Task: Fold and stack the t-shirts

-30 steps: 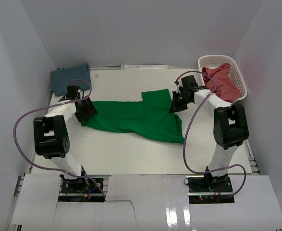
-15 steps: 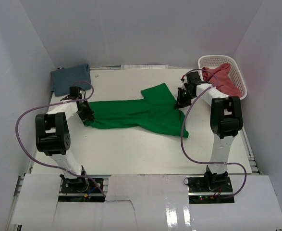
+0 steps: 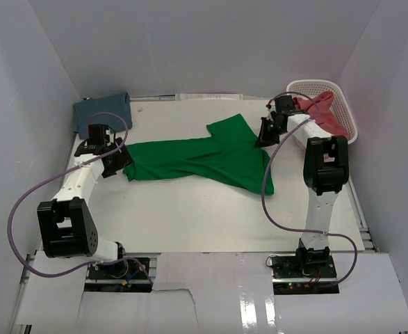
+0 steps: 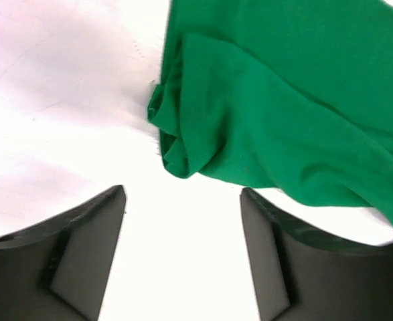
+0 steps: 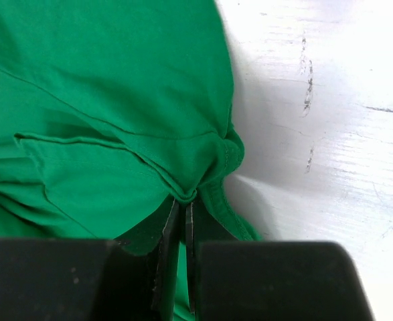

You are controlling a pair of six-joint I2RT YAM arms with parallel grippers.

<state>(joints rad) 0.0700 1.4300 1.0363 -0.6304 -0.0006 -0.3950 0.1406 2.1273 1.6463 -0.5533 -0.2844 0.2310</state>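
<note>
The bright green t-shirt (image 3: 190, 158) lies stretched across the middle of the table, its left end bunched (image 4: 183, 150). My left gripper (image 3: 120, 164) stands open just short of that end (image 4: 183, 192), with only bare table between its fingers. My right gripper (image 3: 263, 136) is shut on a fold of the green t-shirt's right side (image 5: 183, 204), holding it slightly lifted. A slate blue t-shirt (image 3: 103, 113) lies folded at the back left corner. A pinkish red t-shirt (image 3: 327, 113) hangs crumpled in and over the basket.
The white lattice basket (image 3: 315, 85) stands at the back right corner, close behind my right arm. White walls enclose the table on three sides. Purple cables loop from both arms.
My left gripper closed at the shirt's left end, then opened and let go, and its arm swung left. My right gripper drew the shirt's right side farther back toward the basket.
</note>
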